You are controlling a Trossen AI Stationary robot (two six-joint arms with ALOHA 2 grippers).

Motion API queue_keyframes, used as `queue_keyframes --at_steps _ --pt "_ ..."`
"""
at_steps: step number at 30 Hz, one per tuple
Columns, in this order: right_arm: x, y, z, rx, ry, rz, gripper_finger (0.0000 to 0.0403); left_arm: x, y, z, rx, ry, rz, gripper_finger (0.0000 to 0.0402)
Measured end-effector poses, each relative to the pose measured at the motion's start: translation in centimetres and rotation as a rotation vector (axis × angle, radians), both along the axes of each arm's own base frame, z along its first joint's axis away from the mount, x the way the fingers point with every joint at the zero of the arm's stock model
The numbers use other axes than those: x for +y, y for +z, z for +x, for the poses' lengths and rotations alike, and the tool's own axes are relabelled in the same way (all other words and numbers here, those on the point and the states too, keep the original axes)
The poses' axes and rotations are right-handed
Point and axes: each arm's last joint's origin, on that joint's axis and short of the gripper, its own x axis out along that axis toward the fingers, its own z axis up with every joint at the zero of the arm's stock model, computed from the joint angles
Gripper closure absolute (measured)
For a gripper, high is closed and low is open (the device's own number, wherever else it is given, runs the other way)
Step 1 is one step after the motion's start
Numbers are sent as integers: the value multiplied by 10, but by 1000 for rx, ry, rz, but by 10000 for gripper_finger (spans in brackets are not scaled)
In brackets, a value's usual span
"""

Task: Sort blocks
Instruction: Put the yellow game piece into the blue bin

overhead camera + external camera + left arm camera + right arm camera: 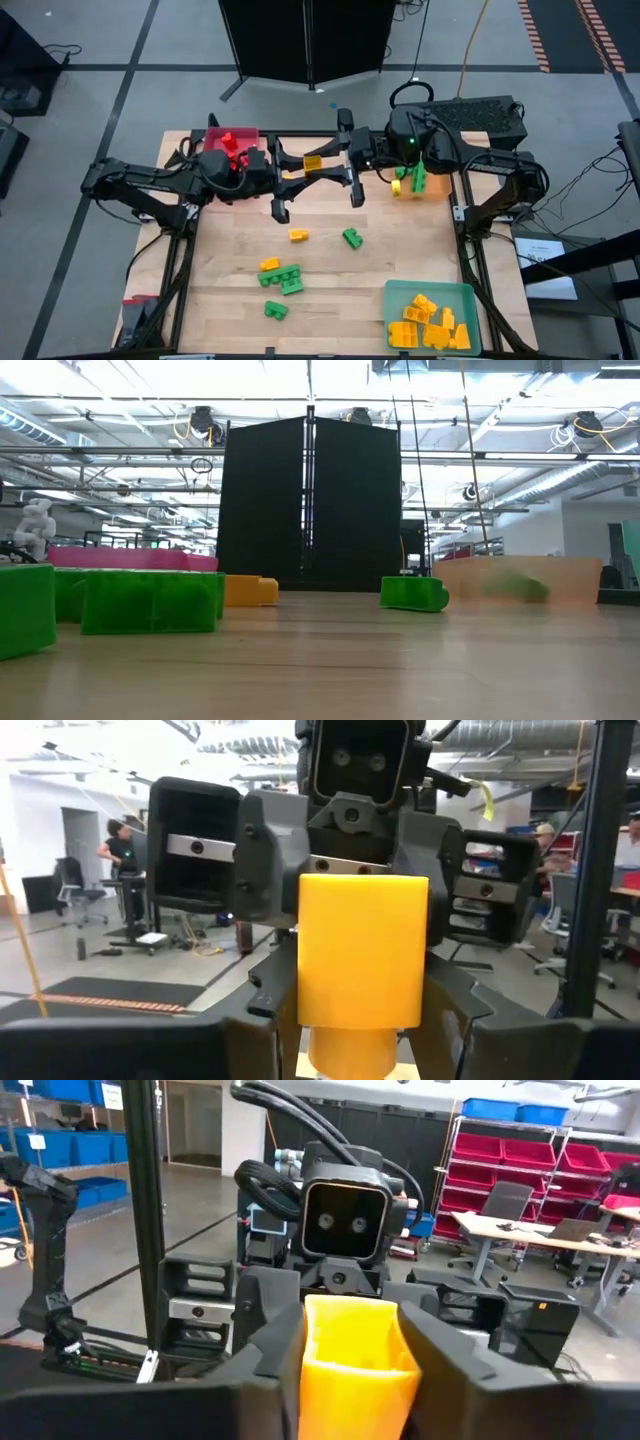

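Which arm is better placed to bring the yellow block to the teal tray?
Right: the right gripper grips the yellow block, and the teal tray with yellow blocks lies on its side.

Both dark arms reach inward from the table's two sides and meet near the middle of its far half. The left hand (298, 165) and the right hand (326, 160) point at each other, fingers only partly open. Between them sits a yellow block (313, 162), and both hands' fingers close around it from opposite ends, above the table
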Motion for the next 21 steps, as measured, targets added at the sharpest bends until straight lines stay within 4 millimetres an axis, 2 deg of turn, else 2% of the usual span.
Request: queue_keyframes --at_steps 1,7,9,12,16,21 --pt "0 0 0 2 0 5 288 0 0 0 1 3 6 269" --pt "0 1 -2 6 0 5 289 1 -2 0 18 20 1 267" --pt "0 0 -3 14 1 -3 289 1 -3 1 39 45 0 241" --pt "-1 1 -7 30 -32 -22 289 2 -6 1 62 81 -13 177" --pt "-3 5 -22 67 -115 -46 289 2 -10 2 112 89 -6 108" --pt "-3 6 -46 178 -169 -28 289 3 -18 0 211 95 -24 75"
